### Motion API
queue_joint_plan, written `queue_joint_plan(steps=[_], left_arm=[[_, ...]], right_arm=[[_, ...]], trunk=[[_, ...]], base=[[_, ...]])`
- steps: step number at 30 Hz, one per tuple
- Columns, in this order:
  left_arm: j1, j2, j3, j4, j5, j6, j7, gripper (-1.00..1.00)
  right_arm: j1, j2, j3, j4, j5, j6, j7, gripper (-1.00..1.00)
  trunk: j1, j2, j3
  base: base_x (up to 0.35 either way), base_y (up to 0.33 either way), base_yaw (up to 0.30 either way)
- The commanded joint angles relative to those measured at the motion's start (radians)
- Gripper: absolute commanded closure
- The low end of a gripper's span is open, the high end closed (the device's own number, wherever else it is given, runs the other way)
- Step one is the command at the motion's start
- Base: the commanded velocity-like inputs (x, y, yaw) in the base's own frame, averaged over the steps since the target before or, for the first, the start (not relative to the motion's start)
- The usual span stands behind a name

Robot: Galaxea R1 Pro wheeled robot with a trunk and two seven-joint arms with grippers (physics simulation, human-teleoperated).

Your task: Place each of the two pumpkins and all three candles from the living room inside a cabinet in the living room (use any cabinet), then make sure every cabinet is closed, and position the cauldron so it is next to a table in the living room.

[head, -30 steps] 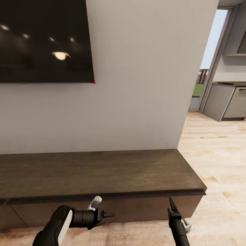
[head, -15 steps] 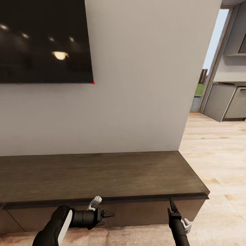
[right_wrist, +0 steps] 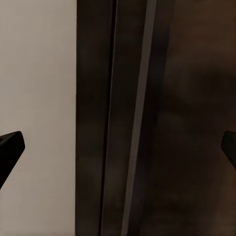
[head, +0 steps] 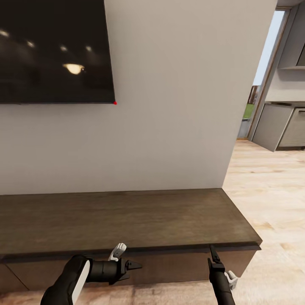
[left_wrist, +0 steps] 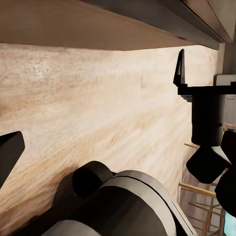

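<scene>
The cabinet (head: 127, 218) lies straight ahead of the robot and below the wall-mounted TV screen (head: 55, 51), its long axis running left to right across the head view, flat top bare, right end stopping short of the doorway toward the grey kitchen units (head: 284, 127). Its front face sits under the overhanging top edge, and both tools hang low just in front of that face.

The right tool (head: 214, 256) points up and forward at the top edge near the cabinet's right end; in the right wrist view its two fingertips stand far apart, so it is open and empty, looking straight along the dark front edge of the cabinet (right_wrist: 147, 118). The left tool (head: 133, 266) lies sideways, pointing toward the right arm, and in the left wrist view one fingertip (left_wrist: 10, 152) shows with wood floor (left_wrist: 88, 108) beyond and nothing held; it too looks open.

For opening the cabinet, the right tool seems the nearer and better aimed, being almost at the front edge, though no handle can be made out. Pumpkins, candles and cauldron are nowhere to be placed from here.
</scene>
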State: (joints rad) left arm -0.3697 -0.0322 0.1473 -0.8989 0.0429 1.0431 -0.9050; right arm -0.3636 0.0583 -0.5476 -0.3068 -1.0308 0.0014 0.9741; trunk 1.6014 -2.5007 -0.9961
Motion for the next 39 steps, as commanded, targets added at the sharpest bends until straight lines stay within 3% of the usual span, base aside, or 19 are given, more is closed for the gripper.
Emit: queue_joint_plan(steps=[1,21,26,27,39], left_arm=[[0.000,0.000,0.000,0.000,0.000,0.000,0.000,-1.00],[0.000,-0.002,0.000,0.000,0.002,0.000,0.000,-1.00],[0.000,-0.002,0.000,0.000,0.002,0.000,0.000,-1.00],[0.000,-0.002,0.000,0.000,0.001,0.000,0.000,-1.00],[0.000,-0.002,0.000,0.000,0.002,0.000,0.000,-1.00]], right_arm=[[0.000,0.000,0.000,0.000,0.000,0.000,-0.001,-1.00],[0.000,0.000,0.000,0.000,0.000,-0.002,-0.003,-1.00],[0.000,0.000,0.000,0.000,-0.001,-0.033,-0.003,-1.00],[0.000,0.000,0.000,0.000,-0.001,-0.038,-0.003,1.00],[-0.001,0.000,0.000,0.000,-0.003,-0.040,-0.003,1.00]], trunk=[[0.000,0.000,0.000],[0.000,0.000,0.000],[0.000,0.000,0.000],[0.000,0.000,0.000],[0.000,0.000,0.000]], base=[[0.007,0.000,0.000],[0.020,-0.002,0.000],[0.000,0.000,0.000],[0.000,0.000,0.000],[0.000,0.000,0.000]])
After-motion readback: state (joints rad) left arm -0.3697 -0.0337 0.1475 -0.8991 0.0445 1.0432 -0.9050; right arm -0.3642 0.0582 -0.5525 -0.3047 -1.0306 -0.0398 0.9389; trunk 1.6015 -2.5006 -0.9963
